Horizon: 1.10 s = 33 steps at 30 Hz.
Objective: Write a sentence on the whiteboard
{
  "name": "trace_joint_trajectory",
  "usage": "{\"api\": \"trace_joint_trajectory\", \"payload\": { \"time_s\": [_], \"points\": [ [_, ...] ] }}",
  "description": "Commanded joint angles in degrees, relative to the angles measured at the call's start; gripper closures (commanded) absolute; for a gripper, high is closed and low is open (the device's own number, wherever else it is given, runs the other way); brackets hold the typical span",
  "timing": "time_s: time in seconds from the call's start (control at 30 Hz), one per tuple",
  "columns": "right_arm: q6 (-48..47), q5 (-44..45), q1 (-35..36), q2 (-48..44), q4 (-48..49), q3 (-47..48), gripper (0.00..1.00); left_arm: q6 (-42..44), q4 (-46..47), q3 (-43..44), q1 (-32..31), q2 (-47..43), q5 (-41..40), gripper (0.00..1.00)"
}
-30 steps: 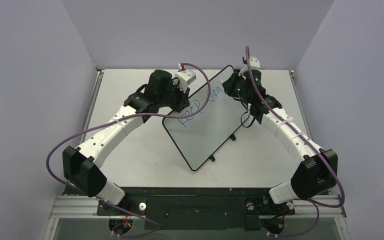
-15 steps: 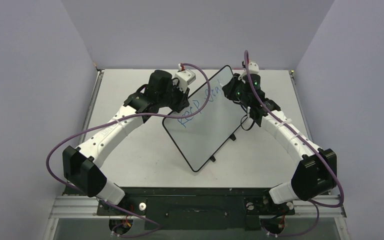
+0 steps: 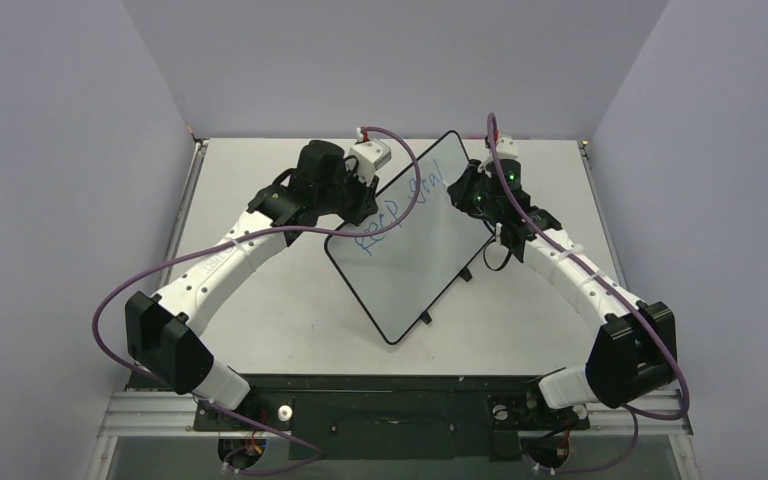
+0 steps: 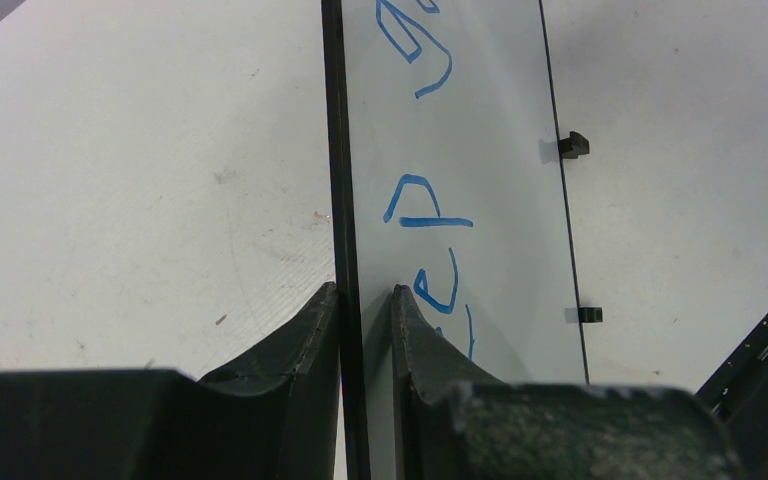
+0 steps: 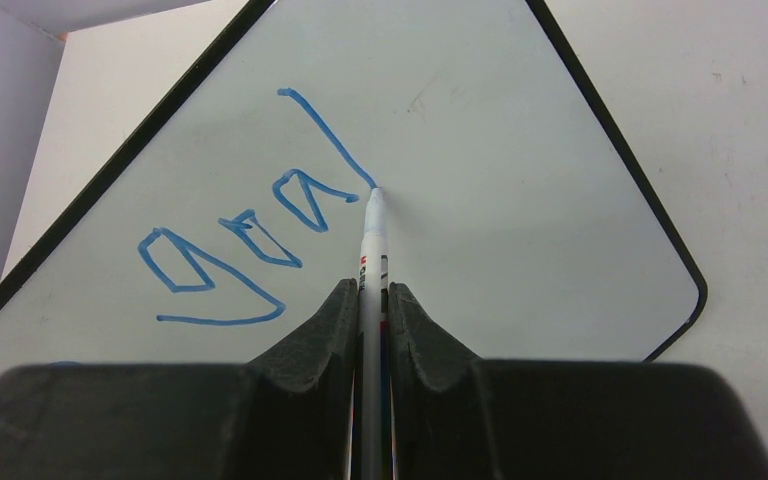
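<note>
Right wrist view: a marker (image 5: pixel 373 235) is pinched in the right pincer (image 5: pixel 371 300), its tip set on the whiteboard (image 5: pixel 520 150) just ahead — at the sentence's (image 5: pixel 210 265) end. Its rim is clamped in the left pincer (image 4: pixel 364 300) — likely for steadiness.

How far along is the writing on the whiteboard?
Done: the sentence reads "keep goal" in blue on the whiteboard. In hand: the right gripper holds the marker, tip at the end of the "l"; the left gripper clamps the board's edge. Left: any further words; most of the board is blank.
</note>
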Motion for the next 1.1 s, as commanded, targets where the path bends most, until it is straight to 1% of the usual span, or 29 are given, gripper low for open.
{"api": "trace_joint_trajectory", "payload": {
  "time_s": [0.0,0.4,0.73,1.07],
  "points": [
    [-0.13,0.0,-0.55,-1.26,0.76,-0.42,1.0,5.24,-0.2,-0.09,-0.92,-0.58,-0.23,1.0],
    [-0.17,-0.55,-2.37,1.3,-0.16,4.77,1.0,5.39,-0.06,-0.29,-1.06,-0.84,-0.31,1.0],
    [0.05,0.41,-2.76,-3.51,-1.28,5.69,1.0,5.49,0.02,-0.38,-1.05,-0.83,-0.63,1.0],
    [0.79,-2.2,-6.11,-1.75,-0.83,8.1,1.0,5.57,-0.01,-0.46,-1.23,-0.87,-0.43,1.0]
  ]
}}
